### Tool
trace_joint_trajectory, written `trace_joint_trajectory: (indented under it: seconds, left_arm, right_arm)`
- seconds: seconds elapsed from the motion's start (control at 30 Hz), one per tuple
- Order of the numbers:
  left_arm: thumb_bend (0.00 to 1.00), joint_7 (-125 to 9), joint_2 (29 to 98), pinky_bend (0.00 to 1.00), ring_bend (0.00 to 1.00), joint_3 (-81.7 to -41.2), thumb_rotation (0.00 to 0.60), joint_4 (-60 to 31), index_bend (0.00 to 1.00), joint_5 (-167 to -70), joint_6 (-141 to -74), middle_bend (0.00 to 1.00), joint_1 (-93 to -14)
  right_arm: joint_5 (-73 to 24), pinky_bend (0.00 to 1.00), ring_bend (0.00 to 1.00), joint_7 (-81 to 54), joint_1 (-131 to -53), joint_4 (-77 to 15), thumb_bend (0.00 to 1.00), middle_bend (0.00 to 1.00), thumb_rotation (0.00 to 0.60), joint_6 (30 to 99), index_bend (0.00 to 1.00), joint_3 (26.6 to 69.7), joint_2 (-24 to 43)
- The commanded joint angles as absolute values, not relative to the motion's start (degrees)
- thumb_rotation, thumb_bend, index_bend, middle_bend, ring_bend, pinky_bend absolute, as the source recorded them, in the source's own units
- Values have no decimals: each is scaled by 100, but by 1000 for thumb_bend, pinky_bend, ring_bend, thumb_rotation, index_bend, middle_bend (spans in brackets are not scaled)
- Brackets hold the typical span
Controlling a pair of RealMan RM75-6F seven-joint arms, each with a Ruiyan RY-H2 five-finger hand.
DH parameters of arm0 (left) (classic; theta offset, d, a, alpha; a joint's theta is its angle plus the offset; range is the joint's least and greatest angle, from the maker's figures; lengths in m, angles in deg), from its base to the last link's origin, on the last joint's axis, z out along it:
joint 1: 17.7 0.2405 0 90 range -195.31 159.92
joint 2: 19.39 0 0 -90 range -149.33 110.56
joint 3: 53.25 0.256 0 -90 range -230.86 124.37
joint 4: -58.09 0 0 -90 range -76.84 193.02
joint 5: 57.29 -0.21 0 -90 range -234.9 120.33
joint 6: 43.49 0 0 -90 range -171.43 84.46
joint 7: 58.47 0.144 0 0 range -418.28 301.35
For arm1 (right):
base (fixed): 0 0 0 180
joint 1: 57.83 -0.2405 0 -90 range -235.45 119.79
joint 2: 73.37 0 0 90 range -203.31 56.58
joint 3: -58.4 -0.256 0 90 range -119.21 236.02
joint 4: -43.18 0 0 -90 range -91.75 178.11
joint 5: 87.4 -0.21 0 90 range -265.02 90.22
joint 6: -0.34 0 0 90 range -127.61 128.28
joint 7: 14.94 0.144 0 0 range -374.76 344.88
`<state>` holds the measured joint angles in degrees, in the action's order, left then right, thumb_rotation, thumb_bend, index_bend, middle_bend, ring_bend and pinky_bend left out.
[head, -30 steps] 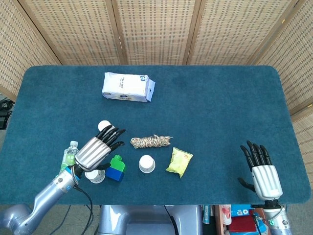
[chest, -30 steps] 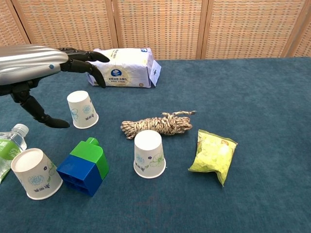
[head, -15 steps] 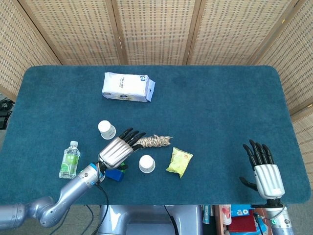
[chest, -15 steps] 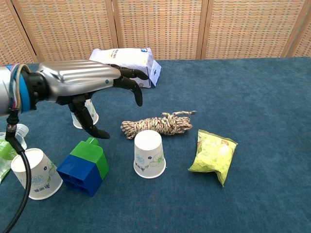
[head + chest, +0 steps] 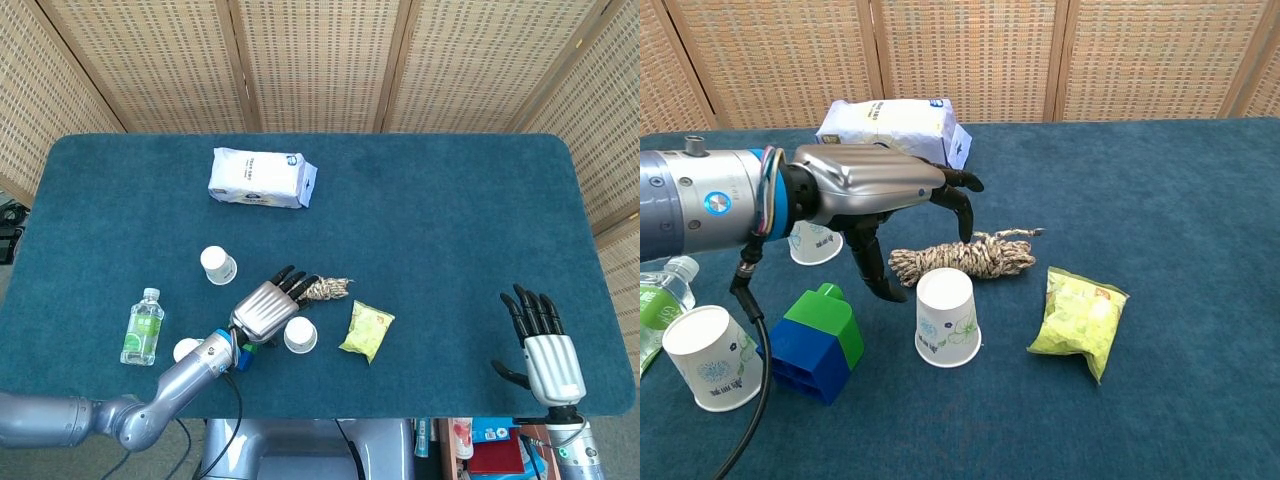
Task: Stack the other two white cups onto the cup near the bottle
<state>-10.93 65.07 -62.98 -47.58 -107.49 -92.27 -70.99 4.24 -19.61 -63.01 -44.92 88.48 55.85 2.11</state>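
Head view has my left robot hand [image 5: 268, 306] hanging over the front-left part of the worktop [image 5: 450, 230], fingers spread wide and holding nothing. The upside-down white cup [image 5: 299, 335] sits just beside it, a bit toward the front edge and to the right, fingertips reaching past it over the rope bundle [image 5: 325, 288]. No contact that I can see.

Other task stuff: the second upside-down cup [image 5: 217, 265] is further back and to the left of the hand. The third upside-down cup [image 5: 185, 350] is near the front edge right beside the water bottle [image 5: 143, 326], which lies close to the left edge.

My right robot hand [image 5: 541, 343] is way over at the front-right corner, fingers apart, nothing in it.

Chest view fills in a lot. There the left robot hand [image 5: 885, 195] clearly hovers above the worktop, thumb pointing down just left of the nearer cup [image 5: 947, 317], with a gap between them. You also get the blue and green block [image 5: 815, 343] properly, between the third cup [image 5: 713, 356] and that cup; from the head camera my arm mostly covers it. The far cup [image 5: 815, 243] is half hidden behind the hand here. The right hand doesn't show in this one at all.

Also around: yellow snack bag [image 5: 1080, 317] right of the rope, white tissue pack [image 5: 261, 178] toward the back edge.
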Motion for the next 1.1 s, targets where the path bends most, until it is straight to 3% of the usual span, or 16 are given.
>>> trace_joint_trajectory:
  seconds: [0.03,0.27,0.5,0.7,1.1]
  left_arm:
    - [206,-943,6652,0,0,-6246,600,-4667,285,-10450,-9287,0,-7348]
    - [206,-766,6887,0,0,-6130,600,-4499,295,-10072,-9434,0,-7692]
    - [205,-732,6981,0,0,-6000,600,-4435,452,-9874,-9629,0,-7876]
    - [205,-773,6979,0,0,-5950,600,-4436,524,-9857,-9671,0,-7917]
    - [205,-969,6535,0,0,-6025,600,-4876,535,-10061,-9953,0,-7991]
  right_arm:
    - [418,0,0,-1940,-6302,-4494,0,0,600,8846,0,5581,200]
    - [397,0,0,-1843,-6303,-4479,0,0,600,8862,0,5557,184]
    - [371,0,0,-1748,-6293,-4457,0,0,600,8905,0,5521,166]
    - [394,0,0,-1757,-6290,-4467,0,0,600,8923,0,5529,167]
    - [380,0,0,-1726,-6289,-4443,0,0,600,8939,0,5511,161]
